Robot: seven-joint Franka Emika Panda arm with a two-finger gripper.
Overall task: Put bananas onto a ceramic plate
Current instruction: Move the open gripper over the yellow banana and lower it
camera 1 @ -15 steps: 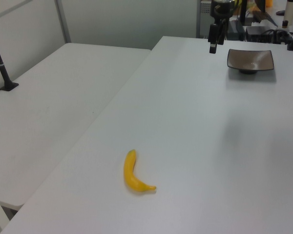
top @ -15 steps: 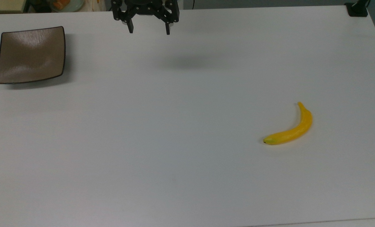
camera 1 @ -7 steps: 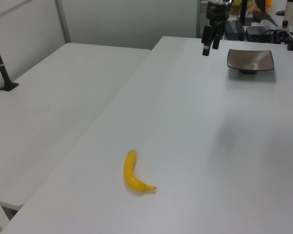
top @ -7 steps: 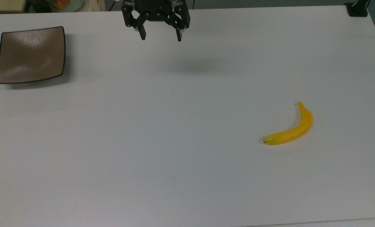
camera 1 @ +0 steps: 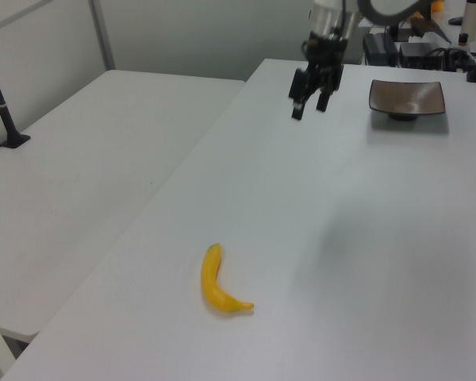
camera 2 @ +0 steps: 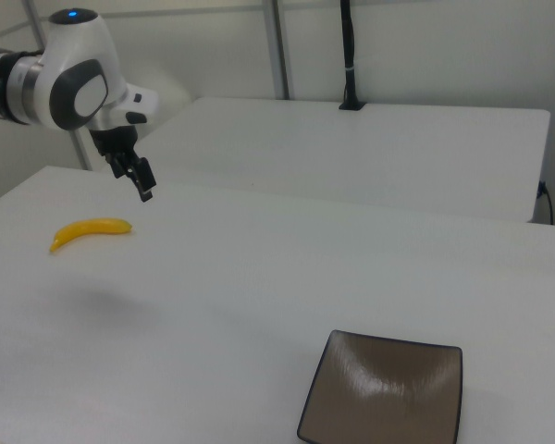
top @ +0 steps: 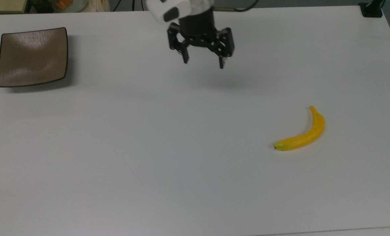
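White worktop (top: 149, 157): matte, plain; a second white table (camera 1: 87, 159) stands alongside at the left view's left.
Surroundings: a black post (camera 1: 0, 95) rises from a foot at the left view's far left edge; dark equipment and cables (camera 1: 412, 48) crowd the upper right of the left view, too cluttered to make out.
Way between: bare worktop lies between gripper, banana and plate.
Bananas (top: 301, 132): one curved, smooth, bright yellow banana lying flat at the top view's right of centre, slim stem up, greenish dark tip toward lower left.
Ceramic plate (top: 30, 57): square, glossy brown, thin dark rim, upturned corners, at the top view's upper left, well apart from the banana.
Gripper (top: 203, 64): black, fingers spread wide, holding nothing, above the worktop at top centre.
Cut off: the arm's white body (top: 178, 8) runs out of the top edge.
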